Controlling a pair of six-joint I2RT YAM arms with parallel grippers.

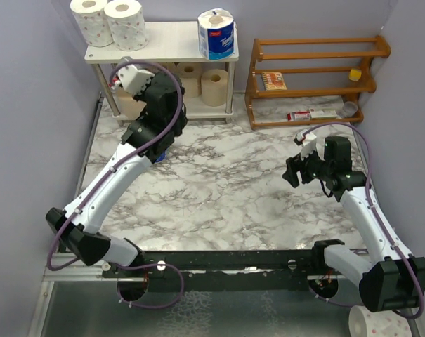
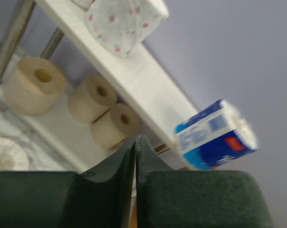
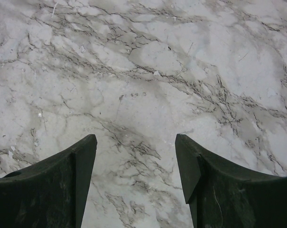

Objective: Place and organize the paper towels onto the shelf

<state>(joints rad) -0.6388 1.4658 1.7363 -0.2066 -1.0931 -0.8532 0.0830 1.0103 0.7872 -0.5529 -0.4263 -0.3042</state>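
Observation:
The shelf (image 1: 170, 43) stands at the back left, with white boards and metal legs. Two pink-dotted rolls (image 1: 108, 21) and one blue-wrapped roll (image 1: 217, 34) stand on its top board. Tan rolls (image 1: 204, 83) lie on its lower board. The left wrist view shows the shelf (image 2: 148, 95), three tan rolls (image 2: 88, 97), a dotted roll (image 2: 122, 21) and the blue-wrapped roll (image 2: 217, 135). My left gripper (image 2: 135, 141) is shut and empty, its wrist (image 1: 136, 78) raised before the shelf's left side. My right gripper (image 1: 293, 172) (image 3: 136, 142) is open and empty over bare marble.
An orange-brown slatted rack (image 1: 314, 77) with small items stands at the back right. A bit of blue (image 1: 159, 156) shows under the left arm. A pink-dotted roll (image 1: 374, 324) lies off the table at the near right. Purple walls close in the left, back and right.

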